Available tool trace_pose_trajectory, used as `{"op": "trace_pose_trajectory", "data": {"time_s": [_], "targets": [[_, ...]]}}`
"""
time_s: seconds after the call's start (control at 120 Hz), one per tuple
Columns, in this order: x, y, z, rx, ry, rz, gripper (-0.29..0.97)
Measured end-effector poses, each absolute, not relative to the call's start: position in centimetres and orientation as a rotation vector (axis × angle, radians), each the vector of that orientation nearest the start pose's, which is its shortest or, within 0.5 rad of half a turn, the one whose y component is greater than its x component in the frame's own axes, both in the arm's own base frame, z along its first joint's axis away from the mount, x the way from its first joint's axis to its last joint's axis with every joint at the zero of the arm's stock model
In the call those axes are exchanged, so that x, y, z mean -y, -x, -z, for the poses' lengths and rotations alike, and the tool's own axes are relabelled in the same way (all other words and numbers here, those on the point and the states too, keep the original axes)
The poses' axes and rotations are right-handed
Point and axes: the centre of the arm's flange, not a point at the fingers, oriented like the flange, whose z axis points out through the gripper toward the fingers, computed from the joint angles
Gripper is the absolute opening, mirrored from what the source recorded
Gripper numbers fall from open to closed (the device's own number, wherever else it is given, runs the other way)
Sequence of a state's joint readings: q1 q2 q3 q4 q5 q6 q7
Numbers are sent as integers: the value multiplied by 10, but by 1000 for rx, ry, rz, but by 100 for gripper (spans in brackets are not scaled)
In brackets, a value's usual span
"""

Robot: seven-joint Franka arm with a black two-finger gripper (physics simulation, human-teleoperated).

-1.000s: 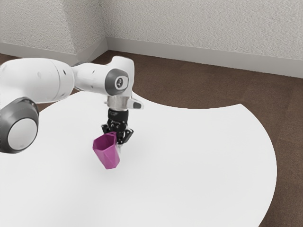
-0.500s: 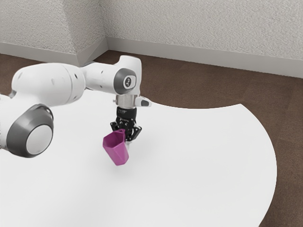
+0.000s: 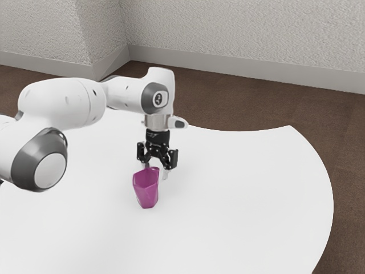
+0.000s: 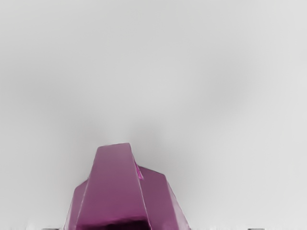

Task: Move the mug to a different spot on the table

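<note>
The magenta faceted mug (image 3: pixel 146 191) stands upright on the white table (image 3: pixel 245 194), left of the table's middle in the exterior view. My black gripper (image 3: pixel 157 171) hangs straight down just above the mug's rim, on its right side in that view. Its fingers are spread apart and the gripper is open, with one light fingertip (image 3: pixel 165 175) just beside the rim. In the wrist view the mug (image 4: pixel 122 191) sits close under my hand, against the bare white tabletop.
The table's curved edge (image 3: pixel 328 188) runs along the exterior view's right, with brown floor (image 3: pixel 256 97) beyond it. A textured wall with a pale baseboard (image 3: pixel 239 65) stands behind. My arm's large white links (image 3: pixel 63 114) cover the table's left part.
My hand carried the tilted mug toward the exterior view's right and lowered it. The mug now stands upright, and the fingers that held its rim have spread apart.
</note>
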State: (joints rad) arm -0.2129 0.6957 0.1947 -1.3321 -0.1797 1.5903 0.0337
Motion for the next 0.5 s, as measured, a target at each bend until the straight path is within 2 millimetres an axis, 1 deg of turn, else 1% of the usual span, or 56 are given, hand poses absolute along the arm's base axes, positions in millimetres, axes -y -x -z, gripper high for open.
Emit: {"op": "trace_pose_trajectory", "data": {"time_s": [0.083,0.208,0.3,0.392,0.5], "targets": [[65,-681,-314,-62,3134,-634,55],[75,-680,-355,-97,3162,-541,61],[78,-678,-383,-113,3178,-473,63],[92,-670,-431,-173,3167,-360,65],[97,-656,-486,-271,3121,-231,66]]}}
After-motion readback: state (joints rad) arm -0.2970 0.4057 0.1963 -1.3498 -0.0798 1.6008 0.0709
